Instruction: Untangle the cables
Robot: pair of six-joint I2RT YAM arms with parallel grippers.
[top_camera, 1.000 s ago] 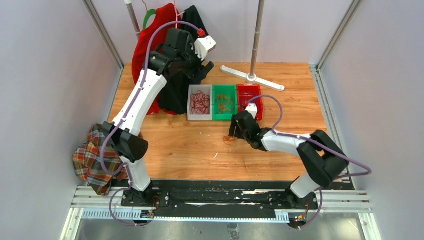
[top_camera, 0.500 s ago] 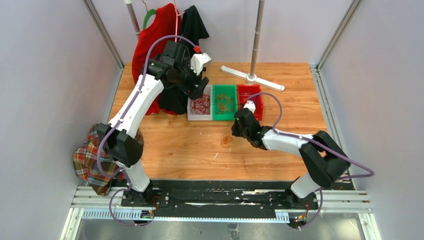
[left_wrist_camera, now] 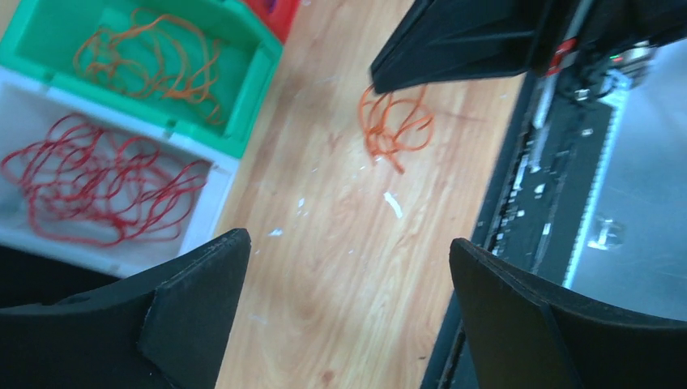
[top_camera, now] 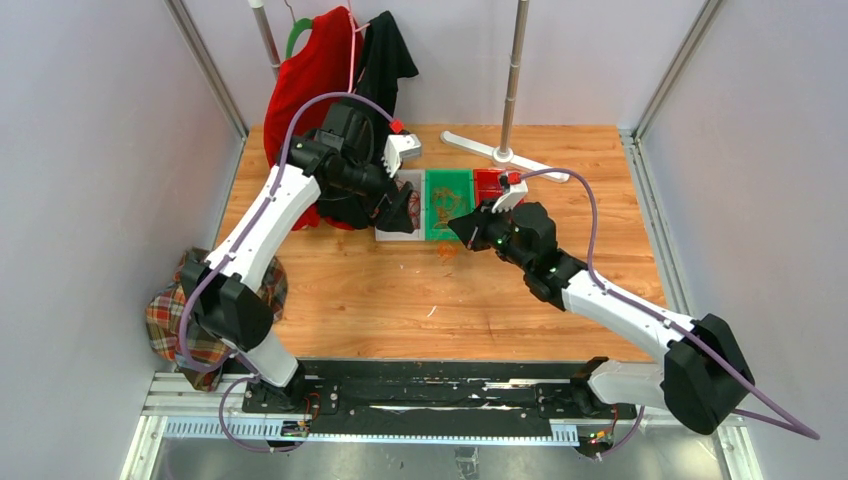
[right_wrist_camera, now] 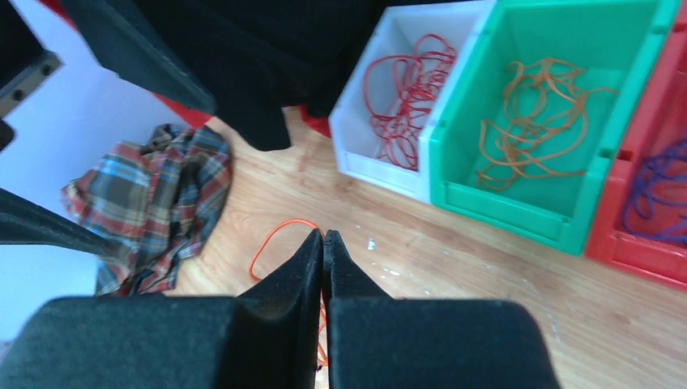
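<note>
Orange cable (left_wrist_camera: 394,128) hangs pinched in the right hand (right_wrist_camera: 323,236).

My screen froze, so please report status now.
Left gripper open, empty. Right gripper shut on orange cable, near green bin. Nothing seen in the way.

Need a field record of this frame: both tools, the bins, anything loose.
left tool: open, empty, near the white bin
right tool: shut on loose orange cable
loose orange cable: curled loop at the right tool's tips, over bare table, outside the bins
white bin: red cables
green bin: orange cables
red bin: purple cables
</note>
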